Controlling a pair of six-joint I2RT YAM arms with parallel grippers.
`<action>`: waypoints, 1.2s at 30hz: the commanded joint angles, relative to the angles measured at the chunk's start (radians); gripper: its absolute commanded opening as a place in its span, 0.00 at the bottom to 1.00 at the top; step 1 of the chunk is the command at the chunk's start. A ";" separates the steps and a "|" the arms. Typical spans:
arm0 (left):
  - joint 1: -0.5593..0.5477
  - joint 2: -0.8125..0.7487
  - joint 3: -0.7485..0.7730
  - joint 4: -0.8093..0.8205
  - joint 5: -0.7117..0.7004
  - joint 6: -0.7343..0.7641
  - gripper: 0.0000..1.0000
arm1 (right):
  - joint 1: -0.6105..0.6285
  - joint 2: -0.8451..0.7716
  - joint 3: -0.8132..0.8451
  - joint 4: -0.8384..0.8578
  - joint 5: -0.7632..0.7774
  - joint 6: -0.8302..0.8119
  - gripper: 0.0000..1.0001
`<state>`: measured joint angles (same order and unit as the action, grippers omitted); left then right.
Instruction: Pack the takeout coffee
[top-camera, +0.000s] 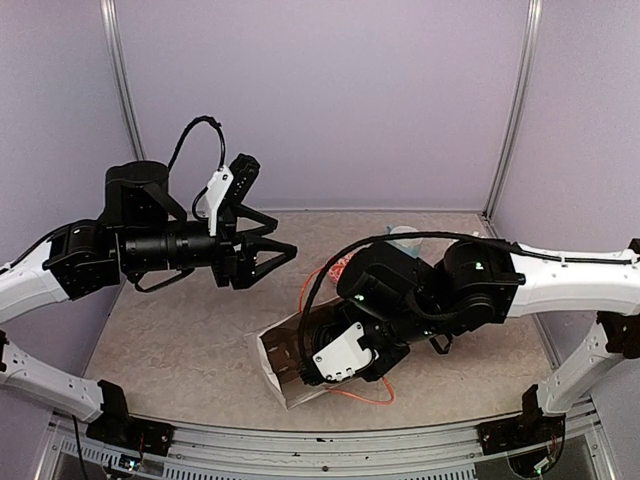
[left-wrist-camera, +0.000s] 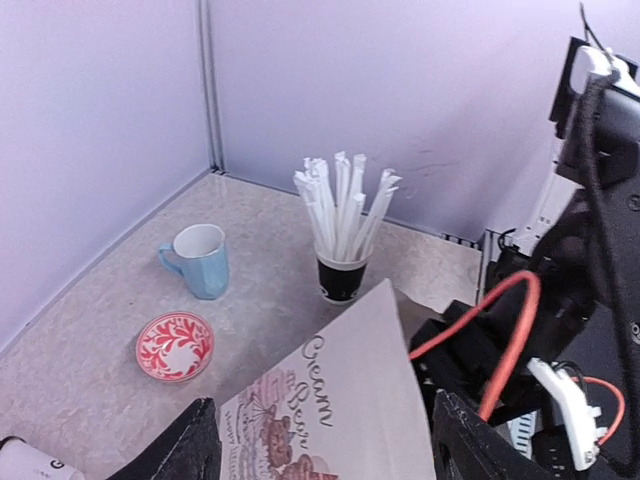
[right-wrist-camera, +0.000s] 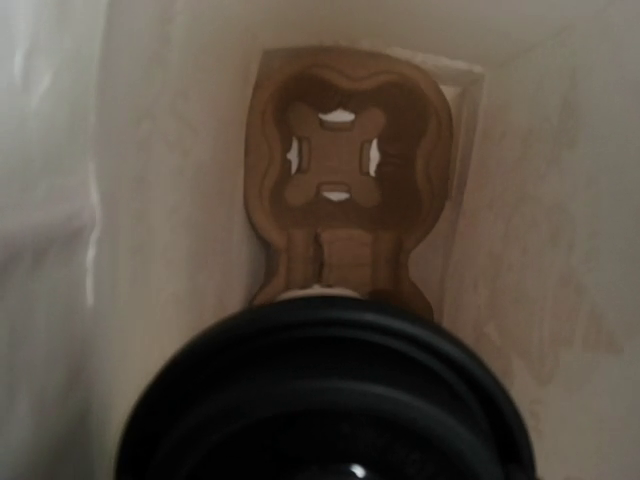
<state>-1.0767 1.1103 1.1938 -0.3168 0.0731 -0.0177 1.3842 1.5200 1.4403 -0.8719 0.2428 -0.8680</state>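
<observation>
Paper bag loading: have the black-lidded white paper cup (right-wrist-camera: 330, 390) inside the white printed bag (top-camera: 272, 360), just short of the brown cardboard cup carrier (right-wrist-camera: 345, 170). Right gripper grips the cup inside; hovering left gripper (left-wrist-camera: 322, 420) spread wide. Next: centre on free slot (right-wrist-camera: 338, 160), seat squarely.

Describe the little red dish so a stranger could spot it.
Start at the walled corner of the beige table. Near it stands a light blue mug, and beside that lies a small round dish. It alone is red with a white leaf pattern.
</observation>
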 joint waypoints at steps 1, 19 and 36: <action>0.093 0.057 -0.052 0.065 -0.023 -0.043 0.71 | -0.015 -0.048 -0.031 0.030 0.029 -0.016 0.39; 0.239 0.467 -0.017 0.002 -0.080 -0.148 0.65 | -0.100 -0.093 -0.223 0.293 0.041 -0.110 0.38; 0.245 0.518 -0.063 0.035 0.066 -0.127 0.60 | -0.141 -0.026 -0.246 0.323 -0.021 -0.114 0.37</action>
<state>-0.8364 1.6352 1.1591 -0.3050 0.0937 -0.1535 1.2621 1.4715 1.2045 -0.5732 0.2642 -0.9760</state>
